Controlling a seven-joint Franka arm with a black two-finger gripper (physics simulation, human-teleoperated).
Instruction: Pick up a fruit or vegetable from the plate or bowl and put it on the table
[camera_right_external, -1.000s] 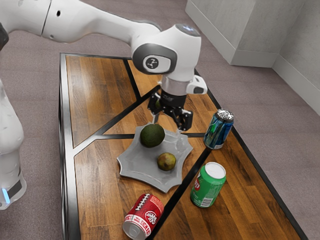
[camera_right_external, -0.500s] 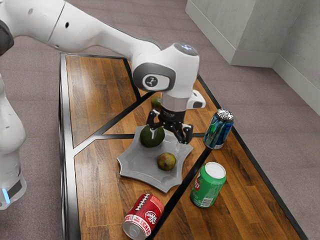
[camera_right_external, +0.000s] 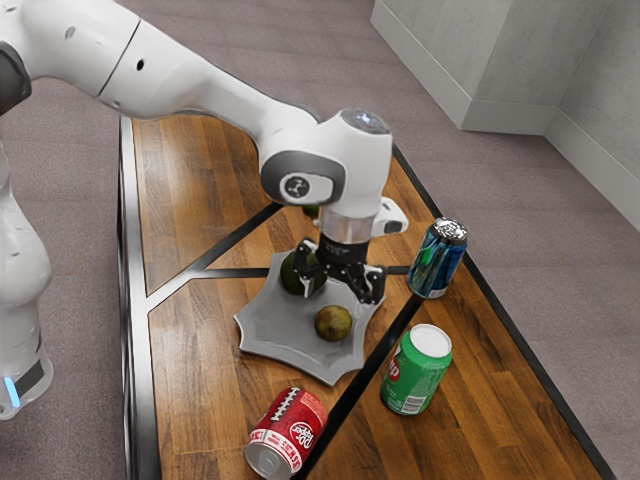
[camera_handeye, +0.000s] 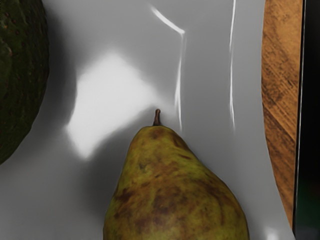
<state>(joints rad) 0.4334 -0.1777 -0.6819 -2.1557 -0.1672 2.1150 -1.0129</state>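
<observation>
Broadly, desk (camera_right_external: 500, 420): brown wood, black strips (camera_right_external: 362, 380), grey plate (camera_right_external: 270, 330).
Room: mauve carpet (camera_right_external: 530, 220), grey wall (camera_right_external: 510, 60).
Claw (camera_right_external: 340, 290): spread wide, empty, above plate.

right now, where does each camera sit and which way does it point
Exterior view: at the arm's side, looking down over the table; the arm shows, reaching in from the view's left, with the gripper.
Wrist view: mounted by the gripper, facing down at the plate, pear and part of the avocado.
Shared: plate, pear, avocado, some tabletop.
</observation>
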